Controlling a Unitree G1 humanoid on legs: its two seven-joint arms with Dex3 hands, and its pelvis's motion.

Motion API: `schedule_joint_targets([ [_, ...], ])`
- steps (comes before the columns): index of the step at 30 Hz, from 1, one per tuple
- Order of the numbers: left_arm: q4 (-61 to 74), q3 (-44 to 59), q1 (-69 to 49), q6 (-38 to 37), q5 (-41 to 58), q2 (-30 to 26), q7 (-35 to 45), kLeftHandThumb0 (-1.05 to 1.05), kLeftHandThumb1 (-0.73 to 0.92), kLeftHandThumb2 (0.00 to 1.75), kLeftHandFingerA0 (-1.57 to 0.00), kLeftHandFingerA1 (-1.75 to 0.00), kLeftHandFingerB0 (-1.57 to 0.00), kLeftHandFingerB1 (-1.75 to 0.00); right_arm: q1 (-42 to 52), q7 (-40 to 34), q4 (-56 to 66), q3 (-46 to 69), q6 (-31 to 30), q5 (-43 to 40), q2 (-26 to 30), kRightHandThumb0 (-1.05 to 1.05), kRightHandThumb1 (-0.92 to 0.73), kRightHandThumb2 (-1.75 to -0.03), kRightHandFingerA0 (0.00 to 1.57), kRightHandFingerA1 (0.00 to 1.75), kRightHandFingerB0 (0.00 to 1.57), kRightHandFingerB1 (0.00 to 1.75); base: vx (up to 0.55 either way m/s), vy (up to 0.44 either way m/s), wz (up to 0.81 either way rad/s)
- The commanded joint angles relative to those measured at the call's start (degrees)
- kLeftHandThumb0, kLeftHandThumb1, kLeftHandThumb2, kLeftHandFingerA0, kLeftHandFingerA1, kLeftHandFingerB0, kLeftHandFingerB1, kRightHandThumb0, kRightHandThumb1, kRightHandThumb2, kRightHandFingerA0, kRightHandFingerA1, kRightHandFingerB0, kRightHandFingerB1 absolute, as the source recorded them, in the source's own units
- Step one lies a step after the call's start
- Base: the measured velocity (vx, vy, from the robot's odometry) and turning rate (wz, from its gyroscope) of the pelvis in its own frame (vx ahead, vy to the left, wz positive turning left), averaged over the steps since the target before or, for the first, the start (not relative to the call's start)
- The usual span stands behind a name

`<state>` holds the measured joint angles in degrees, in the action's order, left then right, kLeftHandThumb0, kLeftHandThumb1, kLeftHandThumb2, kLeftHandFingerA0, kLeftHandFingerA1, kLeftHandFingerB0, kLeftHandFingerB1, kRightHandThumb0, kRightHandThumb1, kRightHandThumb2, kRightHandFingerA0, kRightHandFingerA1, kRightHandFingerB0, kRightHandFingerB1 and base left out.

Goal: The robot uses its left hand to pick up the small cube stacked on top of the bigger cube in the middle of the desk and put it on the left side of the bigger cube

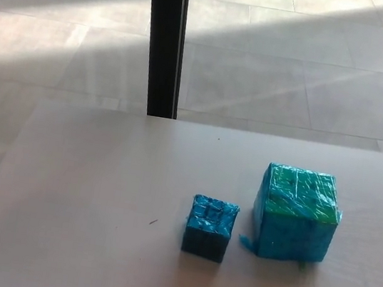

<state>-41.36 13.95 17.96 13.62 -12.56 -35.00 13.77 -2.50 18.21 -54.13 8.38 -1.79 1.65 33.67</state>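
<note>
tiled floor point(296, 72) - sunlit bands | black post point(164, 38) | pale desk point(82, 199)

small blue cube wrapped in crinkled glossy tape point(211, 226) | bigger blue-and-green cube in the same wrinkled shiny tape wrap point(296, 213) | pale matt smooth desk top point(96, 201), green smears at its right edge | black smooth post point(164, 38) | pale tiled floor point(296, 72), faint sheen
</note>
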Motion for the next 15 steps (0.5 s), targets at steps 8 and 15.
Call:
schedule_joint_targets([
  [8, -7.0, 16.9, -8.1, -7.4, 17.3, 12.3, -1.9, -1.05, 0.68, 0.98, 0.00, -0.10, 0.00, -0.01, 0.5, -0.7, -0.3, 0.0, 1.5, 0.0, 0.0, -0.52, -0.50, -0.88, 0.54, 0.67, 0.41, 0.53, 0.00, 0.000, 0.00],
  [15, -13.3, 21.8, -7.2, -4.3, 20.7, 13.9, -0.2, -1.05, 0.75, 1.07, 0.00, -0.17, 0.00, 0.00, -0.4, -0.2, -1.7, 0.6, 1.6, -0.6, 0.0, -0.52, -0.50, -0.87, 0.51, 0.66, 0.38, 0.53, 0.00, 0.000, 0.00],
])
